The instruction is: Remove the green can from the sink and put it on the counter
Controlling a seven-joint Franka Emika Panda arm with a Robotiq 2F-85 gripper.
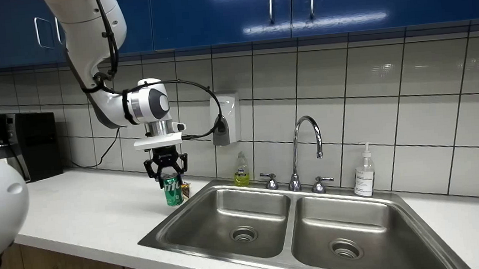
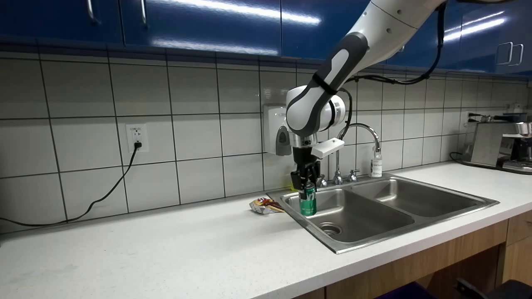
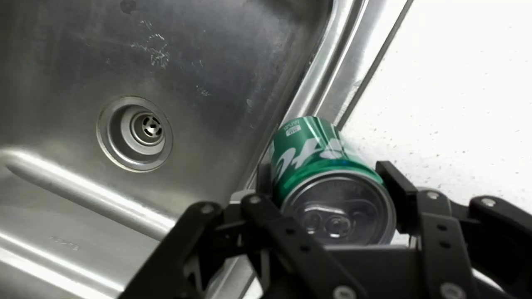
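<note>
The green can (image 1: 174, 196) is upright with white lettering and a silvery top. It also shows in an exterior view (image 2: 308, 206) and, slightly tilted by perspective, in the wrist view (image 3: 305, 145). My gripper (image 1: 170, 184) points down with its fingers on both sides of the can's upper part, shut on it; the wrist view shows the fingers (image 3: 326, 178) against its sides. The can hangs above the side rim of the steel sink (image 1: 291, 233), between one basin and the white counter (image 2: 166, 249). Both visible basins hold nothing else.
A snack packet (image 2: 264, 205) lies on the counter beside the sink, close to the can. A yellow soap bottle (image 1: 241, 170), the faucet (image 1: 295, 147) and a white pump bottle (image 1: 364, 174) stand along the back. A dispenser (image 1: 227, 114) hangs on the wall.
</note>
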